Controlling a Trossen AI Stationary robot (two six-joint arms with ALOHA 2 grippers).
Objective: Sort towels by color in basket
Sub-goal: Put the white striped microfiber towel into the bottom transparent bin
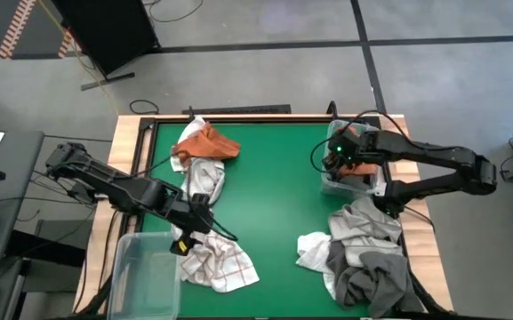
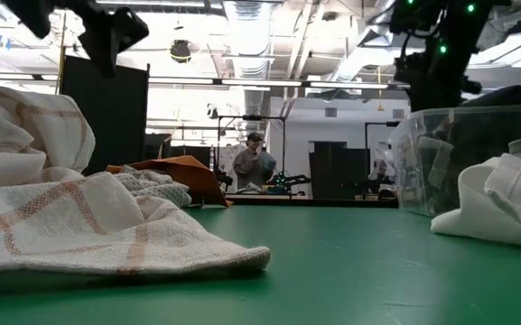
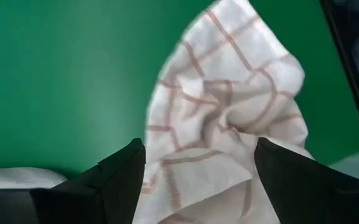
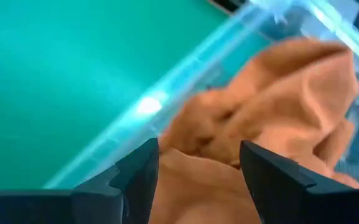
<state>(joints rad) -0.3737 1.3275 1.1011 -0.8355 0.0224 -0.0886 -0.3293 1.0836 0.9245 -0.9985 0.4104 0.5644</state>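
Left gripper [image 1: 188,233] sits at about 7 o'clock on the green table [image 1: 274,178], fingers spread over a white towel with rust check lines [image 1: 219,264]; the left wrist view shows the cloth [image 3: 226,124] between the fingers, not pinched. An empty clear bin [image 1: 145,276] stands just beside it at the table's near-left corner.

Right gripper [image 1: 343,153] hangs at 2 o'clock over a second clear bin [image 1: 349,185], fingers apart above a rust-orange towel [image 4: 272,124] inside it.

Orange towel on white cloths [image 1: 204,147] at 11 o'clock (loose heap). Grey and white towel pile [image 1: 363,258] at 5 o'clock.
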